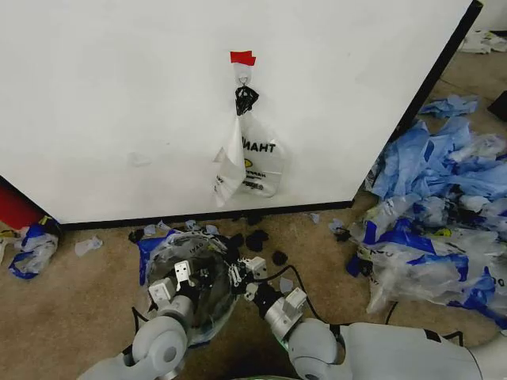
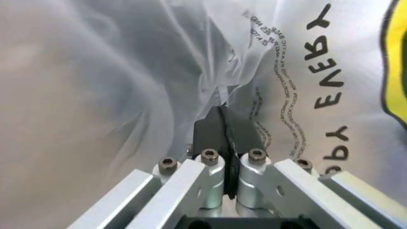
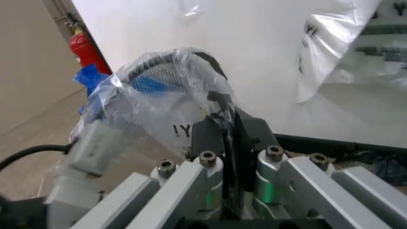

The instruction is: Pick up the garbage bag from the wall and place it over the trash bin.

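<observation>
One crinkly see-through garbage bag (image 1: 194, 277) drapes one round mesh trash bin (image 1: 207, 286) below the wall (image 1: 119, 103). Two grippers, left gripper (image 1: 184, 279) and right gripper (image 1: 255, 279), both clench its thin film.

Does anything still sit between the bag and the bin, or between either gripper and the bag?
Nothing visible. The garbage bag already drapes over the trash bin, and the left gripper and the right gripper are each shut on its film. The lettered bag hangs apart on the wall.
</observation>
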Robot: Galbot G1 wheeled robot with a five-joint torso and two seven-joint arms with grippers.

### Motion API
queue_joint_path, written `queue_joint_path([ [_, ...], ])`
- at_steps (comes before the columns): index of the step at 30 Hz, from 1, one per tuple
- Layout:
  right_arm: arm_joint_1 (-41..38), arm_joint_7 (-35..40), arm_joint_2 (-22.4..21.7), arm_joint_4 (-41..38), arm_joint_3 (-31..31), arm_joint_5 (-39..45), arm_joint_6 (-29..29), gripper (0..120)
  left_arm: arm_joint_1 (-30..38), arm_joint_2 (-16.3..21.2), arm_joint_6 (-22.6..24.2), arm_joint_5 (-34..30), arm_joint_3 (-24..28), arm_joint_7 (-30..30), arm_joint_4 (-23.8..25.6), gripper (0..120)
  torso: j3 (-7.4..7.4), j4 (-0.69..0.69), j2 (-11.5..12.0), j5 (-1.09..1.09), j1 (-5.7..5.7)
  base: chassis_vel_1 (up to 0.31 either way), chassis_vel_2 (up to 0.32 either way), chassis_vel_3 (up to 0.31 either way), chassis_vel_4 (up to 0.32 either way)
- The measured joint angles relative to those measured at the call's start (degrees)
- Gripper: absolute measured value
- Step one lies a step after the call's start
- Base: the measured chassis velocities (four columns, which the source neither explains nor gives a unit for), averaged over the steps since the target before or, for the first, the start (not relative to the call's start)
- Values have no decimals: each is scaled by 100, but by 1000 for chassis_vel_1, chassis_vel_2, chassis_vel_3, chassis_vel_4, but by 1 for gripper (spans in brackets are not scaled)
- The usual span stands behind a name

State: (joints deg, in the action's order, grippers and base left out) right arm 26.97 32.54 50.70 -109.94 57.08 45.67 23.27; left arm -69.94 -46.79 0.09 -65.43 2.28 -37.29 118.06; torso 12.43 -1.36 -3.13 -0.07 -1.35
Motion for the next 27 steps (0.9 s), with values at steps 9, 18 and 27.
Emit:
queue_joint_path([
  [9, 290, 92, 156, 79, -491, 244, -11, 1, -440, 85, 4, 233, -511, 87, 467, 0, 0, 0, 0, 0, 0, 0, 0, 0, 0],
  [18, 1040, 429, 529, 13, -1464, 689, -211, 1, -825, 186, -55, 777, -948, 274, 1146, 0, 0, 1, 0, 1, 0, 0, 0, 0, 0],
  [27, 1474, 675, 721, 38, -1755, 984, -341, 1, -863, 134, -109, 883, -972, 281, 1170, 0, 0, 0, 0, 0, 0, 0, 0, 0, 0],
])
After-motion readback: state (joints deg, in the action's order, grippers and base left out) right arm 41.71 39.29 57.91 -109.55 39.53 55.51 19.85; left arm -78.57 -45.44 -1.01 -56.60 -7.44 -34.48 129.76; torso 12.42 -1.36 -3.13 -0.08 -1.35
